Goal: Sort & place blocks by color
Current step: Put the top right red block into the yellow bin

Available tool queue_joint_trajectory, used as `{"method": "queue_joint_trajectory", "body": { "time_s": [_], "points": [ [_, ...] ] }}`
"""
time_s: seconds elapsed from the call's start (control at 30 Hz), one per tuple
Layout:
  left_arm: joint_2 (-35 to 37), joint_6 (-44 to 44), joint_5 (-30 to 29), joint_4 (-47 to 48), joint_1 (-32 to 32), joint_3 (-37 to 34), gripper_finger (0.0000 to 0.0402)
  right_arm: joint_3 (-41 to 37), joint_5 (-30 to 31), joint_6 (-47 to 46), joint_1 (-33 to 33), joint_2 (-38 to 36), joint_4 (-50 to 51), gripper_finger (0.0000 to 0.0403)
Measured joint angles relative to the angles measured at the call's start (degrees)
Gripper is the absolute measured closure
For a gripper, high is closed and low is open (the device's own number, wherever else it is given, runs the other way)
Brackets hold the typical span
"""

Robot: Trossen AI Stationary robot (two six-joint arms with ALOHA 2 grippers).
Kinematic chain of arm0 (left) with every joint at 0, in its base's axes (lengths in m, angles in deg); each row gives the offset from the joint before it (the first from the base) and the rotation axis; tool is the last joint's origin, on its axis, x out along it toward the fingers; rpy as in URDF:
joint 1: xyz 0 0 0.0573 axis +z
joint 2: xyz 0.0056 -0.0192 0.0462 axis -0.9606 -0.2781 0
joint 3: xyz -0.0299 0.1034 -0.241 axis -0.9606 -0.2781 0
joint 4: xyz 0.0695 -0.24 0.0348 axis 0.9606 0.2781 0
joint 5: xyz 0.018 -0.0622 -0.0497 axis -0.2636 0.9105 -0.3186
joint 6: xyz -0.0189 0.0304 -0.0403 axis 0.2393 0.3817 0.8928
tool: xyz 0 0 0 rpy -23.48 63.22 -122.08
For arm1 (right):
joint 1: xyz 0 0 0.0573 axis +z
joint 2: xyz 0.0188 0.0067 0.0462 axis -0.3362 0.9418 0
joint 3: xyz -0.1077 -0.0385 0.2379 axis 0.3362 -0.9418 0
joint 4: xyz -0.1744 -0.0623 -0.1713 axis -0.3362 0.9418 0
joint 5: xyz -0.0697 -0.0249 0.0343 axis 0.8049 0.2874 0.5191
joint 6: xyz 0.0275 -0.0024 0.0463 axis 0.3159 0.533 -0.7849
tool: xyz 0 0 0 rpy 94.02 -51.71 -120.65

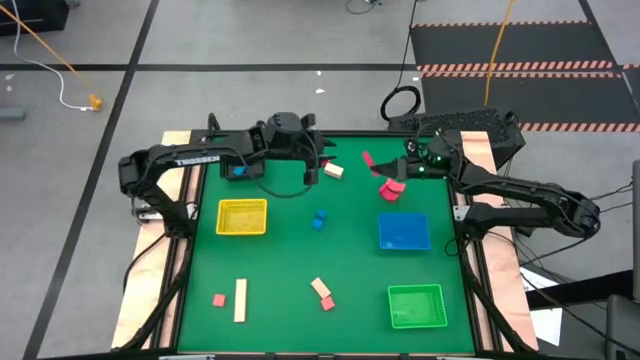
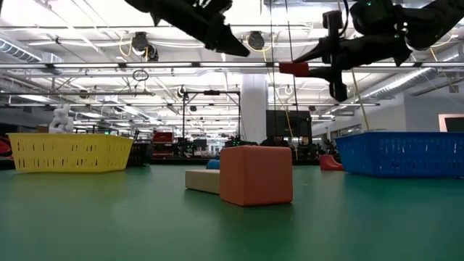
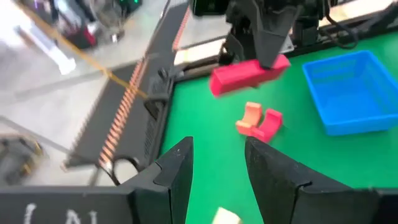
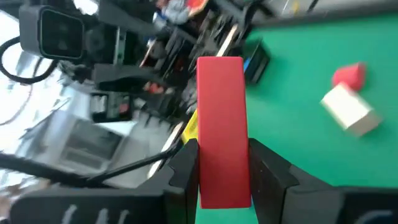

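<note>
My right gripper [image 4: 222,165] is shut on a red bar [image 1: 374,164] and hangs over the far middle of the table, above a small heap of red and orange blocks [image 1: 392,189]. My left gripper [image 3: 216,163] is open and hovers high near a cream block [image 1: 334,171], touching nothing. Two blue blocks [image 1: 319,219] lie mid-table and another blue block [image 1: 238,171] sits under the left arm. A red cube [image 1: 218,299], a cream bar [image 1: 240,299] and a tan and red pair [image 1: 322,292] rest flat near the near edge. My right gripper pinches the red bar between its two fingers, which lie on the long sides [image 4: 221,186] of its nearer end. The fingers point across the bar, whose free end [image 4: 220,71] sticks out from them mostly toward the table's far edge. It is lifted clear [image 2: 293,69] and about level.
A yellow tray [image 1: 242,217] sits on the left, a blue tray [image 1: 404,231] on the right and a green tray [image 1: 416,306] at the near right. The green mat between the trays holds only the scattered blocks. Cables and a dark case lie past the far edge.
</note>
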Motion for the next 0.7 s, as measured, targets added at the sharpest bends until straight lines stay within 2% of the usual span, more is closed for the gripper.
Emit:
{"method": "queue_joint_trajectory", "body": {
  "time_s": [0.13,0.27,0.43,0.7],
  "points": [
    [-3.4,-8.7,1.7,-4.4,-1.6,0.0,0.0254,0.0,-0.8,-3.6,3.5,2.2,-0.3,0.0316],
    [-5.2,-15.6,2.2,-4.1,-3.6,0.0,0.0254,0.0,-0.8,-4.9,5.8,4.0,-0.6,0.0316],
    [-5.8,-16.2,3.0,-4.1,-4.9,0.0,0.0254,0.0,-0.8,-6.9,7.6,5.4,-2.1,0.0316],
    [-5.8,-15.6,4.4,-4.0,-5.2,0.0,0.0254,0.1,-0.8,-8.6,10.1,9.7,-11.9,0.0316]
  ]
}}
